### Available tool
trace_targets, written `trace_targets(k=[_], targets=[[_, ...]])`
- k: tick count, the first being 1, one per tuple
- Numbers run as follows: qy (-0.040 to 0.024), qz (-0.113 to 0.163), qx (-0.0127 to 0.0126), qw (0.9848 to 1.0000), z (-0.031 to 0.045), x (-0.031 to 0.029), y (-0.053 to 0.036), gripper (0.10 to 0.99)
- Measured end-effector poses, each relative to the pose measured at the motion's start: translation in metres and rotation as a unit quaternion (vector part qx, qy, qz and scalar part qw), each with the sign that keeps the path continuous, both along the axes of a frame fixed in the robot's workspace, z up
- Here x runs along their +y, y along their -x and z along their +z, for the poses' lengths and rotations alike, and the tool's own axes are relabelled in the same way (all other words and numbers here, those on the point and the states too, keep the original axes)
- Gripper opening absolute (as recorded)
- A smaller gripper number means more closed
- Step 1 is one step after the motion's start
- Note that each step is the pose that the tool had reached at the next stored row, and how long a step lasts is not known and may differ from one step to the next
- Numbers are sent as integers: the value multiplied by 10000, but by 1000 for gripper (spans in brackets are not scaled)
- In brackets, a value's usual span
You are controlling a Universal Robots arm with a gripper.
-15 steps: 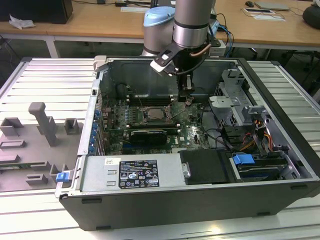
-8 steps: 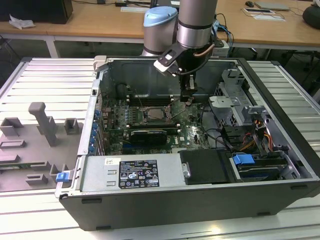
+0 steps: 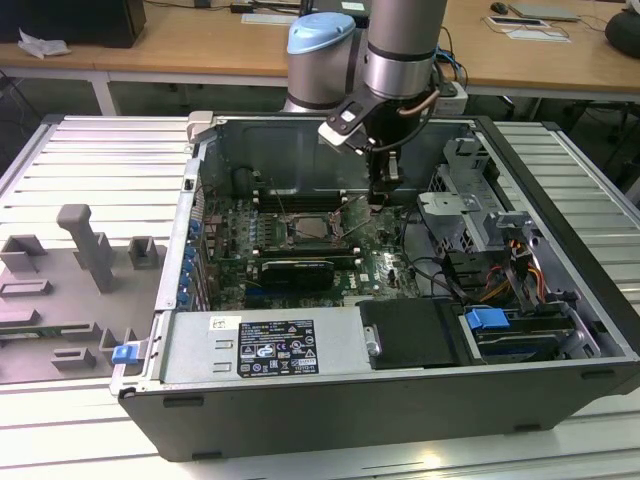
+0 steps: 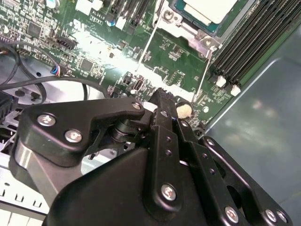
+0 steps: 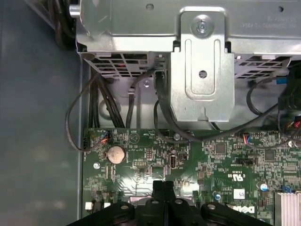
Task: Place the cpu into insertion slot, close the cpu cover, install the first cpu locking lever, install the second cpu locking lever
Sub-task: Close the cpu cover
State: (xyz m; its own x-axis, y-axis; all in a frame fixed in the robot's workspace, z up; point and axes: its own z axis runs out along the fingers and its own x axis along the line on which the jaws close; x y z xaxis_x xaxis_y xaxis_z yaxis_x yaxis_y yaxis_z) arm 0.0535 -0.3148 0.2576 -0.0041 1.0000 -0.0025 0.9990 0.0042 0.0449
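At the bottom of the exterior view the dark wall of an open computer case point(image 3: 400, 425) stands on a ribbed metal table point(image 3: 100, 150), with grey fixtures point(image 3: 90, 250) at the left of the frame. Just inside the case lies a metal box with a label point(image 3: 200, 350), and above it in the frame a black ribbed card point(image 3: 295, 270) sits on the green board. Beyond the card, near the frame's centre, is the insertion slot point(image 3: 315, 229). In the second wrist view the cpu point(image 4: 211, 8) rests in that slot at the upper right of the frame, its pale top showing inside the silver rim. A thin metal rod point(image 4: 146, 47) runs from the rim down toward the end effector point(image 4: 164, 100). In the exterior view the end effector point(image 3: 385, 195) hangs just right of the slot, low over the board. In the first wrist view its black fingers point(image 5: 159, 188) are pressed together with no gap and nothing seen between them. A coin battery point(image 5: 115, 152) lies on the board just beside them, and a silver bracket point(image 5: 202, 70) fills the upper right. Farthest back, the grey arm point(image 3: 400, 50) rises at the exterior view's top centre.
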Motion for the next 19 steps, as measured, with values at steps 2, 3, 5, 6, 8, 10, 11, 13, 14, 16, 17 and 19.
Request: trace_targets(k=[2,3,5,6,8,10,11,13,14,16,17,19], targets=[[0,10,0,10000,-5,0,-20,106],[0,19,0,10000,-8,0,-40,106],[0,33,0,10000,-15,1,-57,106],[2,45,0,10000,-21,1,-66,106],[3,64,0,10000,-38,0,-73,106],[4,78,0,10000,-73,0,-77,106],[4,82,1,10000,-97,0,-77,106],[4,87,2,10000,-107,0,-76,106],[4,89,1,10000,-110,0,-67,106],[4,91,2,10000,-112,0,-40,106],[4,92,2,10000,-112,0,-23,106],[4,94,2,10000,-112,0,13,106]])
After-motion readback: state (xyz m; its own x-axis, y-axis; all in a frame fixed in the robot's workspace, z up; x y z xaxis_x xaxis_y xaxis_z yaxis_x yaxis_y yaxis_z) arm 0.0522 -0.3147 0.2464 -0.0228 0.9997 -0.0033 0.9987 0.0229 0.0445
